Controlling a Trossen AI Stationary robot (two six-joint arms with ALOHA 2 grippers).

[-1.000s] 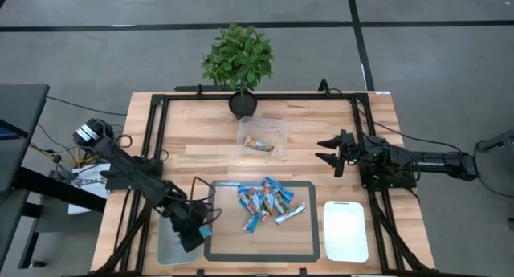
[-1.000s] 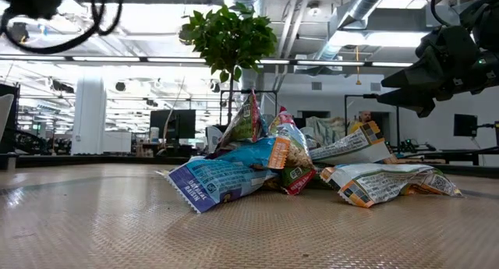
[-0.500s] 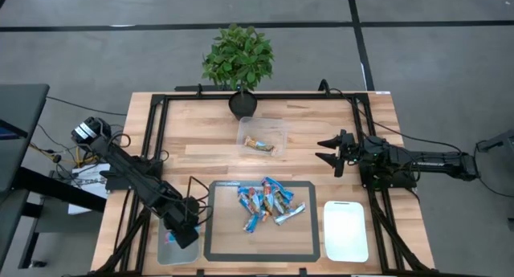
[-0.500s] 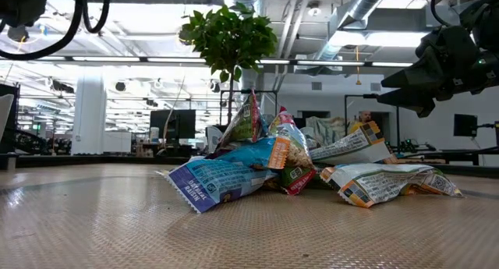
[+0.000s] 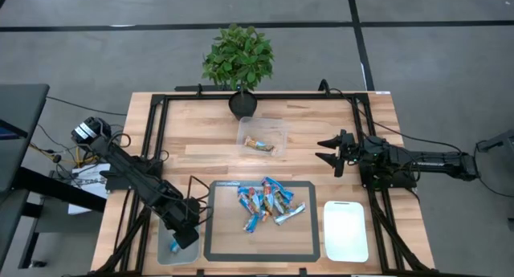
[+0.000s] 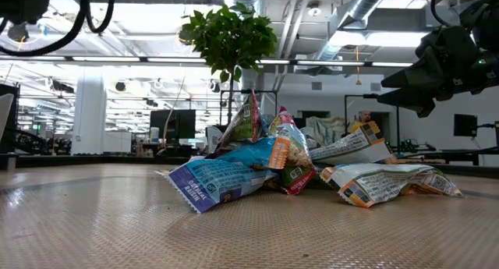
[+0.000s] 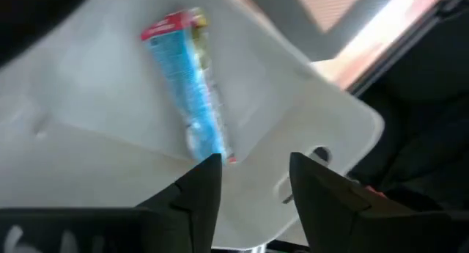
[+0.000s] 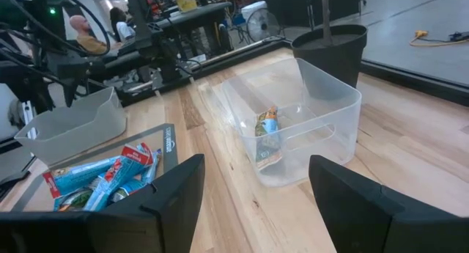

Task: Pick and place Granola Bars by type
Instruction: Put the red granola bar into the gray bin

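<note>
A blue granola bar with a red end lies in the grey bin at the table's near left. My left gripper hangs just above that bin, open, with nothing between its fingers. The bar's near end lies just beyond one fingertip. Several more bars, mostly blue, lie heaped on the dark-framed mat. One brownish bar lies in the clear bin at the far middle. My right gripper waits open above the table, to the right of that bin.
A white bin stands at the near right beside the mat. A potted plant stands at the far edge, behind the far bin. A black frame runs around the tabletop. Bare wood lies between the far bin and the mat.
My left gripper has moved slightly toward the table's left edge, still over the near-left bin. The blue bar that it carried has left its fingers and now lies in that bin.
</note>
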